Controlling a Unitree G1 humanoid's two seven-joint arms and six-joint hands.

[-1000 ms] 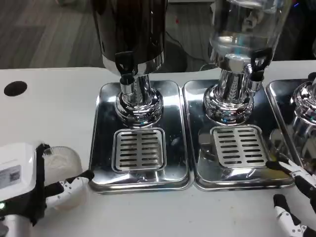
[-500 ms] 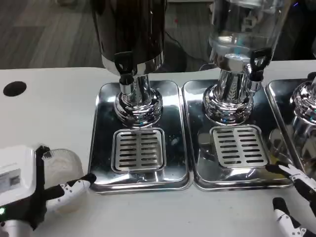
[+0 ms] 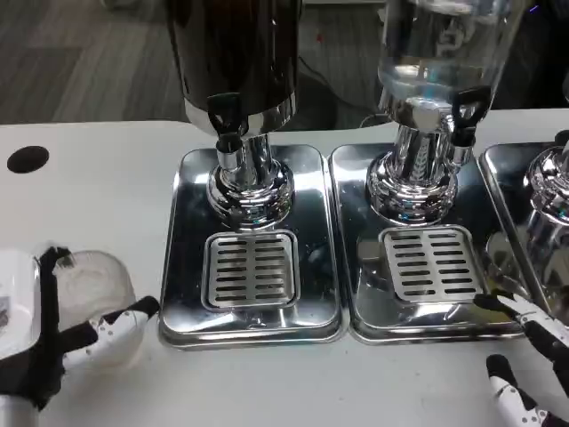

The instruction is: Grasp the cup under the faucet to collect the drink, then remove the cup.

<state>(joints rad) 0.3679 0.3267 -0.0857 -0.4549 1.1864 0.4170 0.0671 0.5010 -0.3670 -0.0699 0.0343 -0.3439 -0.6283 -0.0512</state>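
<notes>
A clear plastic cup (image 3: 98, 289) is held over the white table at the lower left, beside the left drip tray (image 3: 182, 258). My left hand (image 3: 53, 329) wraps around the cup, with fingers (image 3: 124, 320) curled across its front. The dark dispenser's faucet (image 3: 227, 124) hangs over the left tray's grille (image 3: 252, 269), which is bare. My right hand (image 3: 524, 356) sits at the lower right corner with its fingers spread and nothing in them, near the edge of the middle tray (image 3: 351, 267).
A clear dispenser (image 3: 440, 53) with a black tap (image 3: 467, 111) stands on the middle tray above a second grille (image 3: 431, 262). Part of a third dispenser (image 3: 551, 191) shows at the right edge. A black hole (image 3: 27, 158) marks the table at far left.
My left hand has moved left and slightly up with the cup, away from the left tray. The right hand has hardly moved.
</notes>
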